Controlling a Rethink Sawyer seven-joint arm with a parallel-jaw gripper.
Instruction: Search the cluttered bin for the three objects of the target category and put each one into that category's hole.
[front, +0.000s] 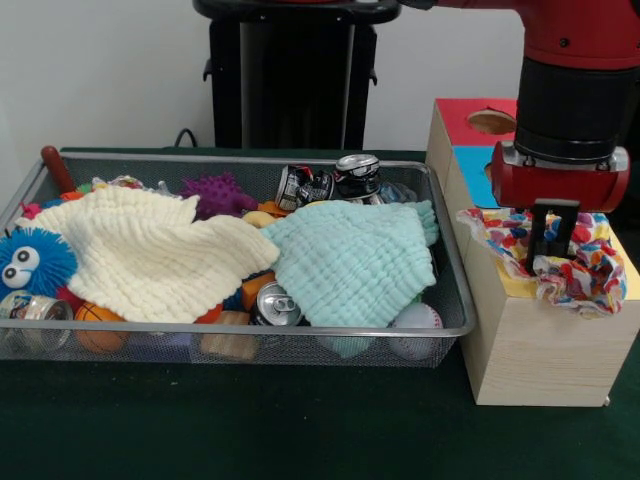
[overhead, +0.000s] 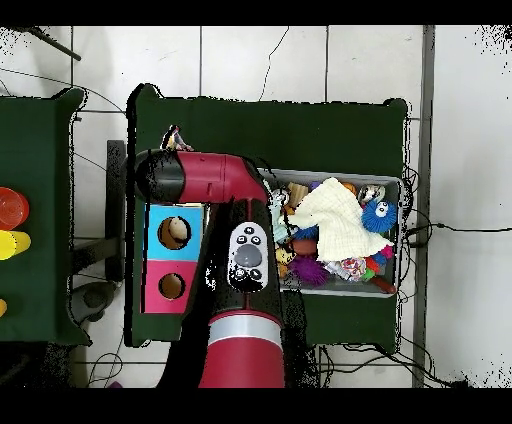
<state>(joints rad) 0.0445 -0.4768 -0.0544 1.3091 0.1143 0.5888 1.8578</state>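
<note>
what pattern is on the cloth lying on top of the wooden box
White with multicoloured spots, on the cloth under the gripper; clearest in the front view.

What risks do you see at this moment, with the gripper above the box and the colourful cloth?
1. The multicoloured cloth lies spread over the yellow section of the wooden box and hangs over its edge; it may slide off instead of going into a hole.
2. The gripper sits right at the cloth, so the fabric may cling and lift again when the arm rises.
3. The cream cloth and mint cloth in the wire bin cover other items, which could hide targets.
</note>
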